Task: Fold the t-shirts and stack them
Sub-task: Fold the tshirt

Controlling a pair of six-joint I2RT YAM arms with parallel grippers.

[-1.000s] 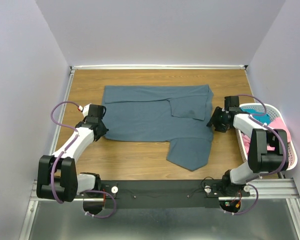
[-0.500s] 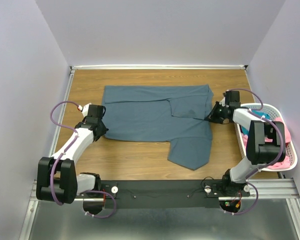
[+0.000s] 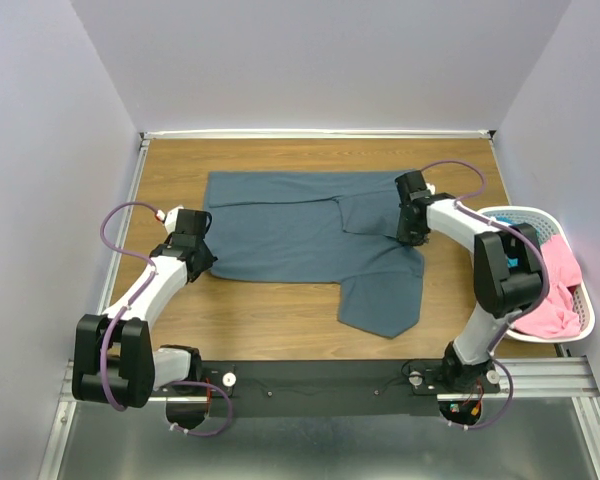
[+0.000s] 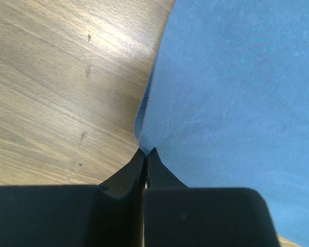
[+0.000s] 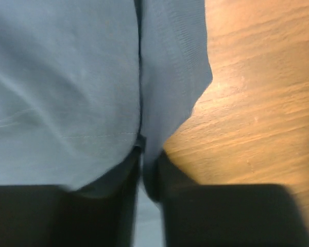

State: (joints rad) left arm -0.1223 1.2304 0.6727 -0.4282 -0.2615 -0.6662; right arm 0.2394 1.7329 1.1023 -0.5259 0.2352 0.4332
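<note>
A wooden bench [image 3: 280, 320] sits between pale walls. At lower right, a white basket [image 3: 583, 318] holds the pink t-shirt [image 3: 558, 300] and the teal t-shirt [image 3: 525, 240]. The slate t-shirt [image 3: 290, 225] lies spread mid-frame, with 1 flap reaching toward the bottom. The left hand [image 3: 206, 260] is pinched together on its left edge. Slightly higher, the right hand [image 3: 410, 236] is slightly open around a fold at its right edge. This looks like the first fold of shirt 1 of 3. Next, the right hand probably needs to open wider and come away from the cloth, the left hand staying put.
</note>
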